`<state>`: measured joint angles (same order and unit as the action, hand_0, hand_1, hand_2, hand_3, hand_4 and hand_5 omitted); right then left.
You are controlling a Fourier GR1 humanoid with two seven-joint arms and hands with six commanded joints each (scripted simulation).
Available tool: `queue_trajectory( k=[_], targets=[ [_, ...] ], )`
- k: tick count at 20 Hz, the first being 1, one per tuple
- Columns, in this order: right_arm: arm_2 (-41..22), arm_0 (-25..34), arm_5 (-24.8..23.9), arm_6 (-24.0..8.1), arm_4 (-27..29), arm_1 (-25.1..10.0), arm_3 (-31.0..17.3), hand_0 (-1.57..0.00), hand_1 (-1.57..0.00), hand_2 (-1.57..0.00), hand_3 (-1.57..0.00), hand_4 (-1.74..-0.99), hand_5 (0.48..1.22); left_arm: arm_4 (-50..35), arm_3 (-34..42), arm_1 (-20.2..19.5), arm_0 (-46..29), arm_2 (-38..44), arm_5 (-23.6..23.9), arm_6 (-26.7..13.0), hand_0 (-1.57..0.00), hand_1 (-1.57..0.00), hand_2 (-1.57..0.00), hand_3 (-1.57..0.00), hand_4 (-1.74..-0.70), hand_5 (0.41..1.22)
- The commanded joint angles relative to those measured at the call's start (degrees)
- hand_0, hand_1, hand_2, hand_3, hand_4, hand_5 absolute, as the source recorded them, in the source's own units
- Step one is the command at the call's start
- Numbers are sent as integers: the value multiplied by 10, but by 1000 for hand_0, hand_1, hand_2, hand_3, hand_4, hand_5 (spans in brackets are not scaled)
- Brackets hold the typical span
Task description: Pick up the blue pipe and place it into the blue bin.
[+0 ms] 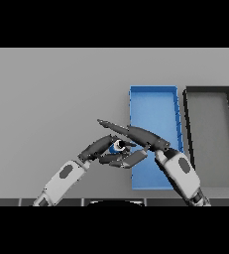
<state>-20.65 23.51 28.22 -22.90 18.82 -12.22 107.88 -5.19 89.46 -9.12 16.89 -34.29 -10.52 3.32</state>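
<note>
The blue pipe (117,145) is a short blue piece with a pale end, just left of the blue bin's (153,101) near left edge. My left hand (99,148) comes in from the lower left, and its dark fingers curl round the pipe. My right hand (142,135) reaches in from the lower right across the bin's left wall. Its fingers (111,125) stretch straight out over the pipe, with the thumb below it. The two hands meet around the pipe, which hides most of it.
A dark grey bin (209,94) stands right beside the blue bin, on its right. Grey table (51,94) spreads to the left and the back.
</note>
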Motion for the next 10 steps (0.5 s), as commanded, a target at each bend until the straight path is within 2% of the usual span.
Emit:
queue_trajectory(
  k=[1, 2, 3, 4, 5, 6, 7, 8, 9, 10],
  targets=[
    [3, 10, 8, 6, 3, 0, -10, 1, -12, -29, -2, -1222, 506, -9, -3, -3, 2, 6, -6, -6, -1571, -1571, -1571, -1535, -1737, 1221],
    [1, 22, 12, 3, 8, 5, -18, -53, -84, -102, -46, -1245, 506, -20, -2, 3, 5, 8, -9, -12, -1571, -1571, -1571, -1484, -1736, 1221],
    [2, 35, 15, 3, 9, 9, -30, -181, -225, -237, -161, -1294, 509, -1, 1, -8, 4, 4, -7, -5, -1394, -1326, -1320, -1288, -1737, 1221],
    [0, 49, 23, -4, 9, 12, -43, -345, -375, -379, -296, -1335, 507, 18, 2, -26, 8, -7, -16, -37, -1182, -1078, -1063, -1030, -1682, 1221],
    [-13, 53, 24, -6, -1, 26, -48, -527, -534, -531, -440, -1362, 508, 25, -3, -33, 18, -13, -30, -72, -991, -878, -850, -824, -1552, 1221],
    [-14, 60, 28, -6, 1, 27, -49, -718, -699, -739, -635, -1430, 522, 31, -2, -28, 14, -13, -27, -80, -818, -706, -680, -659, -1480, 1221],
    [-17, 63, 32, -9, 10, 32, -54, -888, -873, -905, -768, -1486, 550, 34, -4, -18, 10, -7, -22, -60, -776, -706, -686, -583, -1533, 1221],
    [-20, 60, 37, -11, 30, 34, -53, -1025, -1013, -1038, -868, -1530, 606, 43, -8, -11, 11, -2, -13, -50, -935, -879, -863, -781, -1574, 1221],
    [-20, 54, 40, -15, 44, 29, -56, -1134, -1124, -1145, -957, -1562, 666, 33, -2, -10, 4, 5, -13, -35, -1063, -1017, -969, -939, -1607, 1221],
    [-25, 50, 36, -29, 53, 34, -55, -1221, -1214, -1230, -1080, -1526, 728, 27, 0, -2, 3, 8, -13, -25, -1164, -1128, -1051, -1065, -1634, 1221]
  ],
)
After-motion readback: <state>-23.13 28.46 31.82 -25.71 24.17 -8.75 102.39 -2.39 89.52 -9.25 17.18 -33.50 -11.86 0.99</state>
